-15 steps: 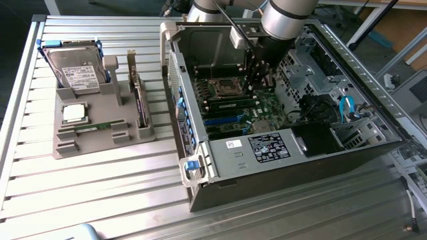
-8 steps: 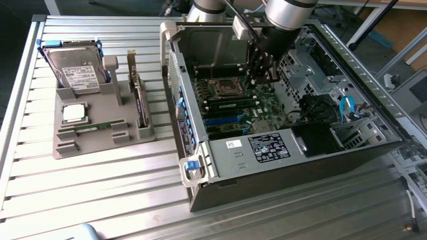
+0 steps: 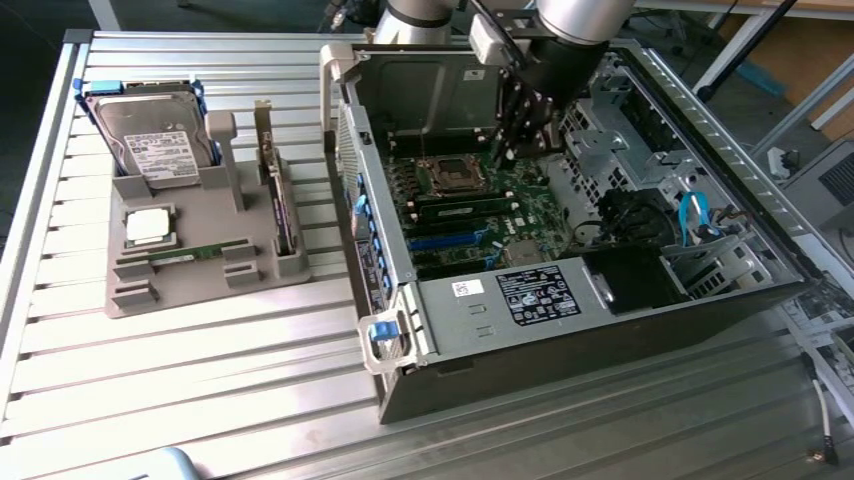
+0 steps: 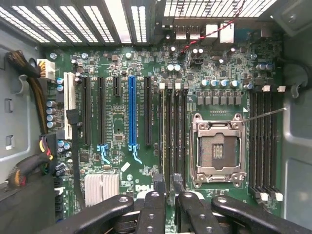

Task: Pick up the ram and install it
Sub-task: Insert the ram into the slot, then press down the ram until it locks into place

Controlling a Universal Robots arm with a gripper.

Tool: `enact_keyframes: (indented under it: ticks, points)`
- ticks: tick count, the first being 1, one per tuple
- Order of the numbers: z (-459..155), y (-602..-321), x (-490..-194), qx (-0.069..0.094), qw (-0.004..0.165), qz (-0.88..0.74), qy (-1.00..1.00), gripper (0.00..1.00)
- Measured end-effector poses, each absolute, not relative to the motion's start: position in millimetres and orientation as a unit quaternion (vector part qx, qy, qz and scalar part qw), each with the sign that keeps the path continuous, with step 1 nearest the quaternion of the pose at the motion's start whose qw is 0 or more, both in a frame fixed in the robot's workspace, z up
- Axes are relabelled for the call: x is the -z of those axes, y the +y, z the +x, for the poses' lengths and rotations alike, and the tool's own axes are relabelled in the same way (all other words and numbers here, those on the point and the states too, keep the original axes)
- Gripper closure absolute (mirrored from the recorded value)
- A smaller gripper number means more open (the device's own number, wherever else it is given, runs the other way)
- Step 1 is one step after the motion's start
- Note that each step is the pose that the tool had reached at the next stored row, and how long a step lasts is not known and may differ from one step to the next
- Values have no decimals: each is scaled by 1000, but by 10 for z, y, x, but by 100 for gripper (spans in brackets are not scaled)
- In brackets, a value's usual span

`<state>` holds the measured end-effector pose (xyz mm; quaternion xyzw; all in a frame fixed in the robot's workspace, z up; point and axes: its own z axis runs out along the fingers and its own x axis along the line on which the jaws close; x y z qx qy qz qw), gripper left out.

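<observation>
The ram, a thin green stick with dark chips, stands on its long edge in the grey holder at the exterior view's left. A similar green stick stands in a memory slot beside the bare processor socket inside the open computer case. My gripper hangs inside the case above the motherboard, far from the holder. In the wrist view the gripper hovers over the long memory slots next to the socket. Its black fingers stand slightly apart, and I see nothing between them.
The holder also carries a hard drive, a square silver processor chip and an upright expansion card. The case walls, a drive cage and blue cables surround the board. The ribbed metal table lies around the case and the holder.
</observation>
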<state>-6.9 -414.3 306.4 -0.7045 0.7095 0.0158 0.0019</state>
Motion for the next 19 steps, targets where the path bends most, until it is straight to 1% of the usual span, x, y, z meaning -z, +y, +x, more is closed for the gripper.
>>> enact_keyframes:
  ticks: [7, 19]
  points:
    - [-69, -4143, -3229, -16, 2, -704, 710, 81]
    - [-69, -4143, -3237, -16, 2, -704, 710, 81]
